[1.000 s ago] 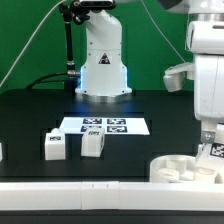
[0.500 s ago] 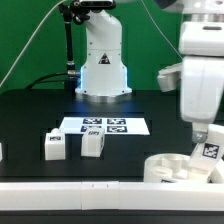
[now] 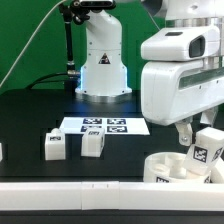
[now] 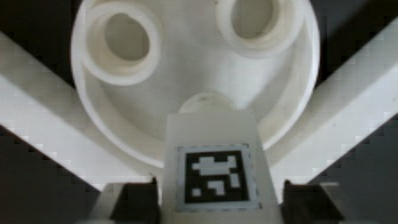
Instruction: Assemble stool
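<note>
My gripper [image 3: 200,142] is shut on a white blocky stool leg [image 3: 207,152] with a black-and-white tag and holds it tilted just above the round white seat [image 3: 165,170] at the exterior view's lower right. In the wrist view the leg [image 4: 217,160] sits between my fingertips [image 4: 134,203] of the gripper [image 4: 217,203], with the seat [image 4: 169,90] and its two round sockets right below. Two more legs [image 3: 54,146] [image 3: 92,144] stand on the black table at the exterior view's left.
The marker board [image 3: 103,126] lies flat behind the two loose legs. The robot base [image 3: 103,65] stands at the back centre. A long white wall strip [image 3: 70,196] runs along the front edge, against the seat.
The arm has swung toward the exterior view's left and looms larger. The held leg has shifted a little left over the seat and is now tilted.
</note>
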Robot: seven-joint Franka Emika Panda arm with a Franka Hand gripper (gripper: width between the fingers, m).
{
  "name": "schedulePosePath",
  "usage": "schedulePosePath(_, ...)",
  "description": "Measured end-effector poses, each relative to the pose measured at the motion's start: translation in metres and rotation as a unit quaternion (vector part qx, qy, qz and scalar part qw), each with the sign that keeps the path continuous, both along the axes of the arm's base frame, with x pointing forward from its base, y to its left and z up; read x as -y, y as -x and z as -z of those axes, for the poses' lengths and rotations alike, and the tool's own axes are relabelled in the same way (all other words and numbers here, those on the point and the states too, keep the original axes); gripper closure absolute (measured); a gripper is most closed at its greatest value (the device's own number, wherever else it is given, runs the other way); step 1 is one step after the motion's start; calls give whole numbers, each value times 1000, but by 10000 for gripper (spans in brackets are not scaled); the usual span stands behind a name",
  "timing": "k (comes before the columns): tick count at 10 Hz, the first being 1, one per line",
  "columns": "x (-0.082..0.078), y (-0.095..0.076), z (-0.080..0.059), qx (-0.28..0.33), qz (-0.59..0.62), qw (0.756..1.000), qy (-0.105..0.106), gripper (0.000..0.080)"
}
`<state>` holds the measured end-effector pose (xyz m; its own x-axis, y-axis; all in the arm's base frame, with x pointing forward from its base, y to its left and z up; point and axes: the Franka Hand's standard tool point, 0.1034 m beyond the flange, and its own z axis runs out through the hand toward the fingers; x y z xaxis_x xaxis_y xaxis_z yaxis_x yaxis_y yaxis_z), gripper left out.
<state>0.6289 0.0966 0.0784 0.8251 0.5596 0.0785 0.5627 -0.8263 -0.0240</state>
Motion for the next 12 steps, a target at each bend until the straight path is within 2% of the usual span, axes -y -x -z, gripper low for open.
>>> schedulePosePath(3,-1,-1,0,3,108,994,-10,465)
schedulePosePath(4,-1,0,1,23,168,985,-26,465)
schedulePosePath(7,-3,-2,1,46,288,955,-55,465)
schedulePosePath(11,-4,-3,1,33,464,882,-82,465)
schedulePosePath(12,-4,-3,1,24,509,855,-94,465)
